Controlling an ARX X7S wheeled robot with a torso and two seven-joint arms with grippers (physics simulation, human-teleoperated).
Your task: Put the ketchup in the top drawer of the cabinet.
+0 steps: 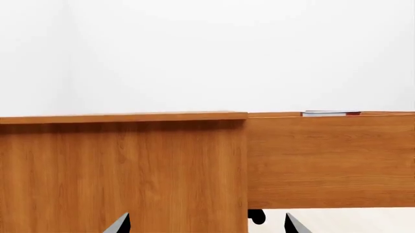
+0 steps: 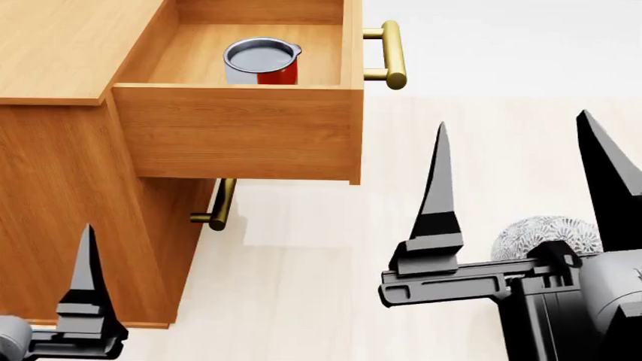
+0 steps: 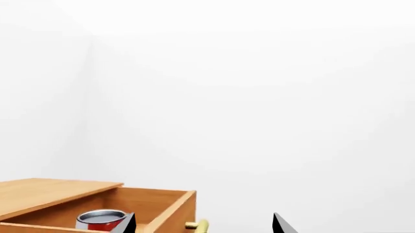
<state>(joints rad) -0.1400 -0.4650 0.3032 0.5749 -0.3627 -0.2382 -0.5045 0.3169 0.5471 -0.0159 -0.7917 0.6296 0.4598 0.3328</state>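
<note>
Head view. The ketchup stands upright inside the top drawer, silver top up, red side showing, on the drawer's wooden floor near the middle. The drawer is pulled well out of the cabinet; its brass handle juts from the front panel. A second brass handle shows below, on the lower drawer front.

My right gripper is low in front of the drawer, well apart from it, fingers spread wide with nothing between them. Its two black fingertips point up. My left gripper sits at the view's lower left, near the cabinet side; only one fingertip shows here. In the left wrist view both tips stand apart, empty, facing the orange-brown wood grain of the cabinet side and the drawer wall, with the can's rim just peeking over the wall.

Surface: pale cream floor with faint plank lines, the drawer's soft shadow under it. A grey-white patterned bowl lies on the floor behind my right wrist, partly hidden.

Room: plain white walls, featureless. The right wrist view shows a faint wall corner, the cabinet's flat top, and the can in the open drawer.
</note>
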